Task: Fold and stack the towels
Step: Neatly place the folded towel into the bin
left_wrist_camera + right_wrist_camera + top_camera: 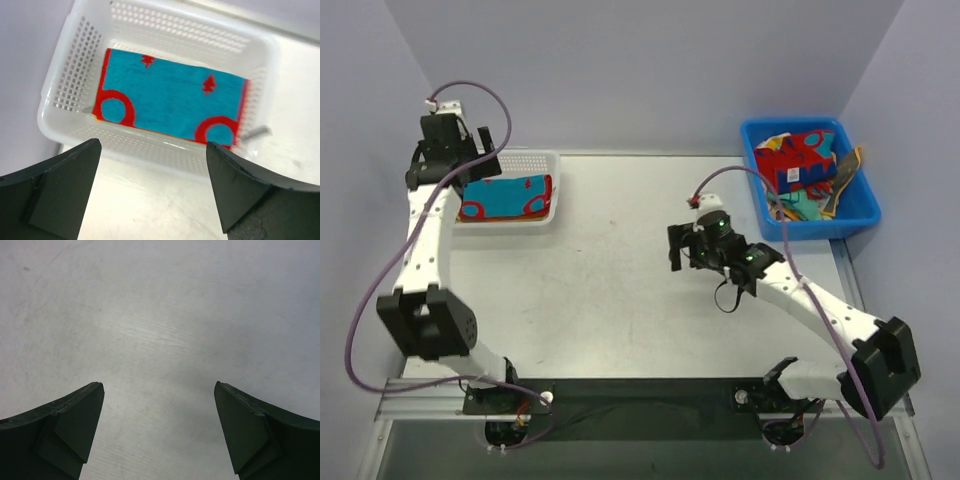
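Observation:
A folded teal towel with red shapes (pixel 506 197) lies flat inside the white mesh basket (pixel 542 158) at the far left. My left gripper (pixel 472 166) hovers over the basket's near-left side, open and holding nothing. In the left wrist view the same folded towel (pixel 170 100) fills the basket floor beyond my left gripper (pixel 152 150), whose fingers (pixel 65 185) stand wide apart. Several crumpled towels (pixel 802 160), the top one red with blue rings, sit in the blue bin (pixel 865 208). My right gripper (pixel 685 255) hangs open above bare table; the right wrist view shows it (pixel 159 387) with nothing between its fingers.
The basket (pixel 165 22) stands against the table's far-left edge, the blue bin at the far right, partly past the table's edge. Grey table surface (pixel 610 270) lies between them. Walls close in behind and on both sides.

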`<act>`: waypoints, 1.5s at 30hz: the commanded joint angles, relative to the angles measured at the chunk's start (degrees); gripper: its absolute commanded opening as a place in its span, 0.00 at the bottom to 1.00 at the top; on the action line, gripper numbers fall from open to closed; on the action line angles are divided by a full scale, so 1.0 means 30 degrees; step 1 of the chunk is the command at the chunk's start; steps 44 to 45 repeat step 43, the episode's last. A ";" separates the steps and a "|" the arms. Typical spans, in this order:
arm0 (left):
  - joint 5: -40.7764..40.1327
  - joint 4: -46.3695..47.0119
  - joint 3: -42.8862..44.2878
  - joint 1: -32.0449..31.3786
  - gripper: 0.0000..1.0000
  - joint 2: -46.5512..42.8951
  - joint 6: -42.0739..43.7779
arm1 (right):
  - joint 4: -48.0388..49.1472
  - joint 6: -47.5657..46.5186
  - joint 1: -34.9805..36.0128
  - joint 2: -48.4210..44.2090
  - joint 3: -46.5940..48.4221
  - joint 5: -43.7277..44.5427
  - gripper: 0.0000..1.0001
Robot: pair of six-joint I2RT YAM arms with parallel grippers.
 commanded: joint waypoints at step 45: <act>-0.5551 0.1092 -2.0690 -0.6848 0.97 -3.1096 -0.4571 | -0.6320 -0.3455 -0.2368 -2.2475 -0.5302 1.1661 1.00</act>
